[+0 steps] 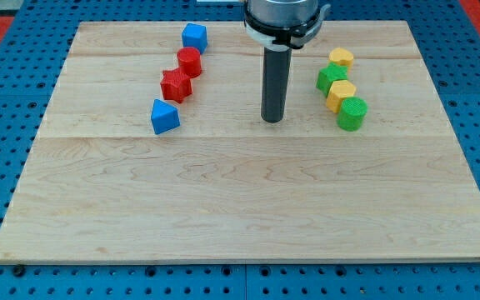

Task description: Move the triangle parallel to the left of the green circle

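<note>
Now my tip (pixel 272 119) touches nothing, upper middle; blue triangle (pixel 164 117) sits far left, green circle (pixel 352 114) at right.

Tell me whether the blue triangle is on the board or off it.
On the board. The blue triangle rests on the wooden board, at the view's left, apart from my tip.

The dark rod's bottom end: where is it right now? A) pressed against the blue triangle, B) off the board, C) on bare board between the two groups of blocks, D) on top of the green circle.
C: my tip rests on open wood, with the blue triangle off to the view's left and the green circle to the view's right, touching neither.
</note>
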### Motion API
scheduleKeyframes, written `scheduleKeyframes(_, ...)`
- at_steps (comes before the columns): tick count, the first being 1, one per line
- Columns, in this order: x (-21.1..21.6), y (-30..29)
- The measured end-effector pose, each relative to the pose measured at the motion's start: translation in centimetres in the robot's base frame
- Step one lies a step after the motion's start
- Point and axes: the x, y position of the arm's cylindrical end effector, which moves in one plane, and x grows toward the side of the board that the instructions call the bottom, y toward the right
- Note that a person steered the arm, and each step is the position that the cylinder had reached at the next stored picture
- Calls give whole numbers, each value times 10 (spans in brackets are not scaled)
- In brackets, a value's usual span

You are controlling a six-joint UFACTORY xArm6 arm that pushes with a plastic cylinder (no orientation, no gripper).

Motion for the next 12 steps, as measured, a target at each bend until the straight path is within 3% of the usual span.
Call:
scheduleKeyframes(2,1,0)
scheduleKeyframes(4,33,34)
scheduleKeyframes(10,35,61)
scheduleKeyframes(12,74,61)
